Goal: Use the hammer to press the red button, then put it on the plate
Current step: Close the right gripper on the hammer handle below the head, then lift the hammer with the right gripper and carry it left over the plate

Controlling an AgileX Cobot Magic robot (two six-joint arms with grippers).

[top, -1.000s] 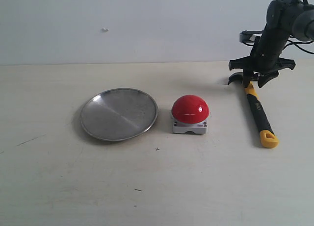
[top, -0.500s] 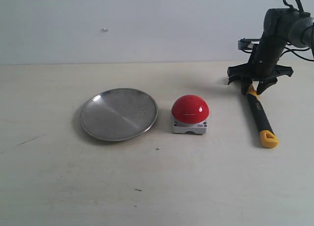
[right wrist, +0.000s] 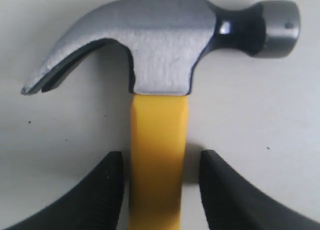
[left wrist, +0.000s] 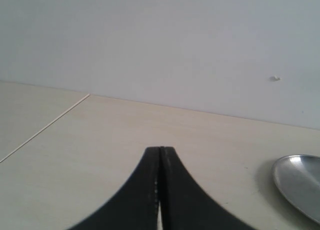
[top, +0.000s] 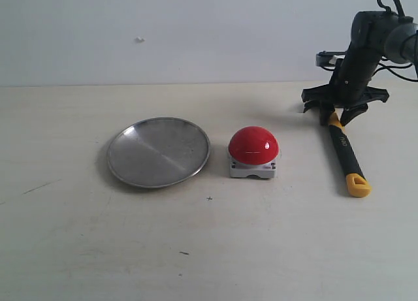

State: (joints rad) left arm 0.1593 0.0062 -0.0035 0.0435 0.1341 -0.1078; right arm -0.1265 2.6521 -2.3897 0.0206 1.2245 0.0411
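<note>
Right wrist view had the right gripper (right wrist: 160, 159) spread wide, one finger either side of the yellow neck of the hammer (right wrist: 159, 50), gaps showing on both sides, gripping nothing. It lay flat on the table (top: 261, 249), right of the red button (top: 253, 146); the plate (top: 159, 151) sat left of that. The left gripper (left wrist: 160, 157) was pressed together, empty.

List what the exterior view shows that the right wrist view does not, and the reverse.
Exterior only: the plate, the red button beside it, and the whole hammer down to its black grip and yellow end. Right wrist only: the head's claw and striking face up close, and a gap on each side between the yellow neck and the right end effector. Both: the hammer lying on the table, the open end effector straddling its handle.
</note>
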